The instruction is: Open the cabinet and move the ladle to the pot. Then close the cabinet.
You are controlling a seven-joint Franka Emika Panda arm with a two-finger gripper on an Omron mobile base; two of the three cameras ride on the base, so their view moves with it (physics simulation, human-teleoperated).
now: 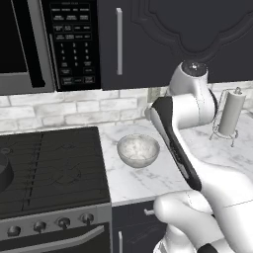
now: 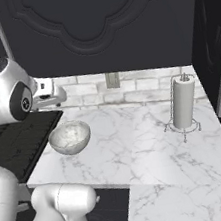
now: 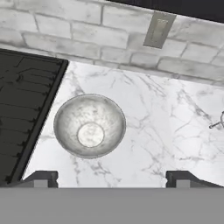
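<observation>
The arm (image 1: pixel 190 128) rises folded over the counter (image 2: pixel 137 138), elbow high below the cabinet (image 1: pixel 173 34), whose door is shut. The gripper (image 3: pixel 112 177) looks down at the bowl (image 3: pixel 89 125), its jaws spread wide and holding nothing. The pot (image 1: pixel 4 173) sits at the stove's (image 1: pixel 49 168) left edge. The microwave (image 1: pixel 49 39) keypad's writing is too small to read.

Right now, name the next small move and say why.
Probably raise the open gripper toward the cabinet door's silver handle: the door is shut, and the hand hangs over the pale bowl on the counter, holding nothing.
</observation>
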